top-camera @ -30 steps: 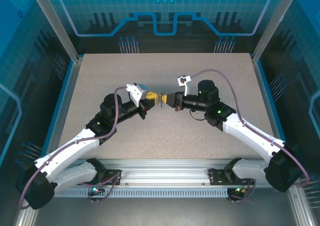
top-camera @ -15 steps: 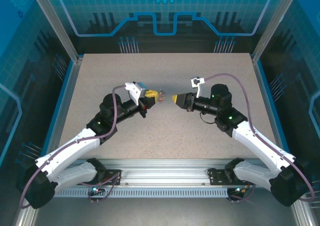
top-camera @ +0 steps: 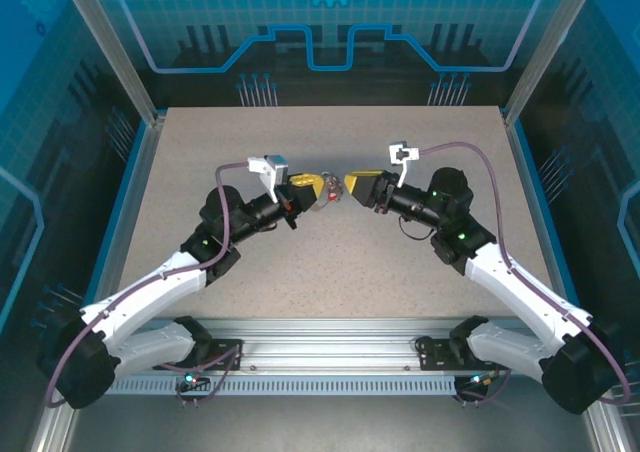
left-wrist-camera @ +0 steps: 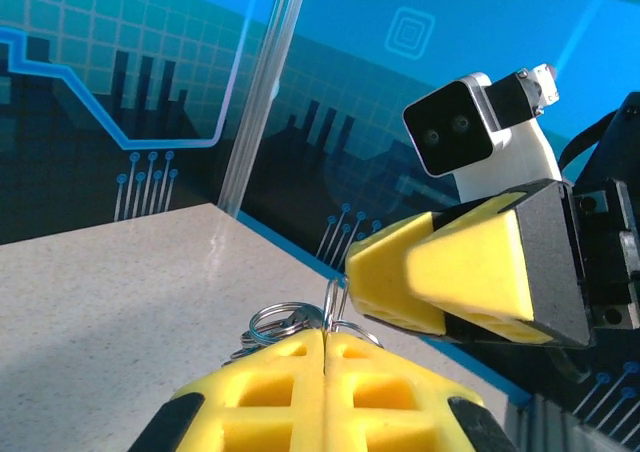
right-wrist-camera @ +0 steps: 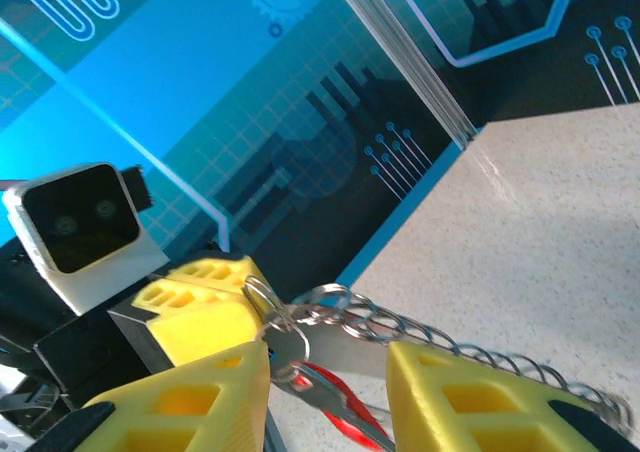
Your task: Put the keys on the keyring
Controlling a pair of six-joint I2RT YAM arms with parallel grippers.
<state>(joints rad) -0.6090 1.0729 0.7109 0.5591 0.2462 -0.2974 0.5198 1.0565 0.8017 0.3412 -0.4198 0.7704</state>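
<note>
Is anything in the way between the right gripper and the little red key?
No, nothing visible. The red key hangs with the keyring from the shut left gripper, right in front of the right gripper's open jaws.

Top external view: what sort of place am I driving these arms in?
Probably a purpose-built robot work cell: a speckled beige tabletop fenced by aluminium frame posts, blue circuit-pattern wall panels all around, and a slotted metal mounting rail at the near edge.

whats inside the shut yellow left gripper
Sticking out of the left gripper are silvery metal rings, a red-headed key beside them; the pinched part is covered.
</note>
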